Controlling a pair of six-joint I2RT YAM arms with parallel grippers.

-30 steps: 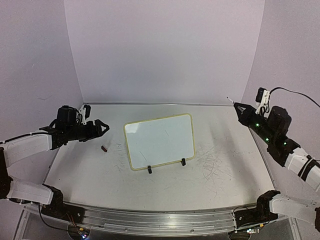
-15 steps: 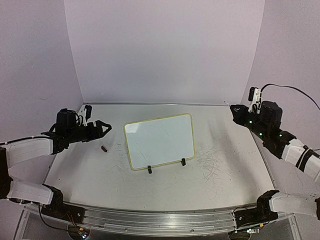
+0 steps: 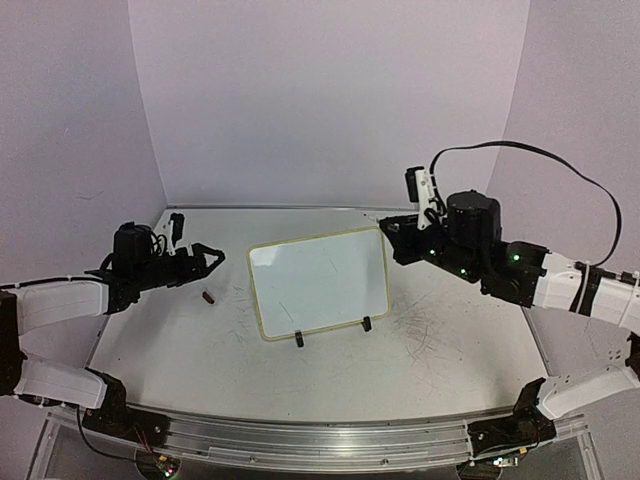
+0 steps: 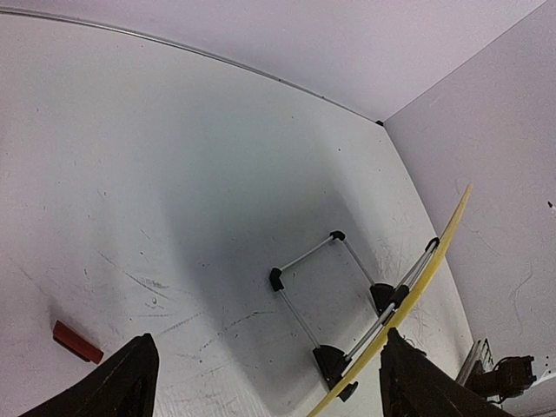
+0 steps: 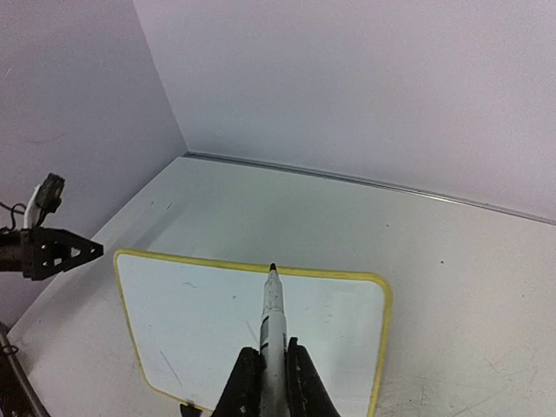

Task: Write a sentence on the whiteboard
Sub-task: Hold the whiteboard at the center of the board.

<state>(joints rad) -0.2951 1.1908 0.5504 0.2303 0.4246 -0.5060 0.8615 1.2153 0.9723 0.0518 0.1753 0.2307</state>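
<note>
The whiteboard (image 3: 318, 283) stands tilted on black clip feet at mid-table, with a pale yellow rim. Its face shows only a few faint marks; no written sentence shows on it. My right gripper (image 3: 393, 240) hovers by the board's far right corner, shut on a white marker (image 5: 274, 317) whose black tip points at the board's top edge. The board fills the lower right wrist view (image 5: 200, 326). My left gripper (image 3: 205, 258) is open and empty, left of the board. The left wrist view shows the board's rim edge-on (image 4: 427, 276) and its wire stand.
A small red marker cap (image 3: 209, 296) lies on the table left of the board; it also shows in the left wrist view (image 4: 76, 341). Grey scribble marks (image 3: 425, 325) cover the tabletop right of the board. Walls close in on three sides.
My right arm has swung from the far right corner leftward to the board's far right corner, marker still held. My left gripper has dropped slightly and barely shifted.
</note>
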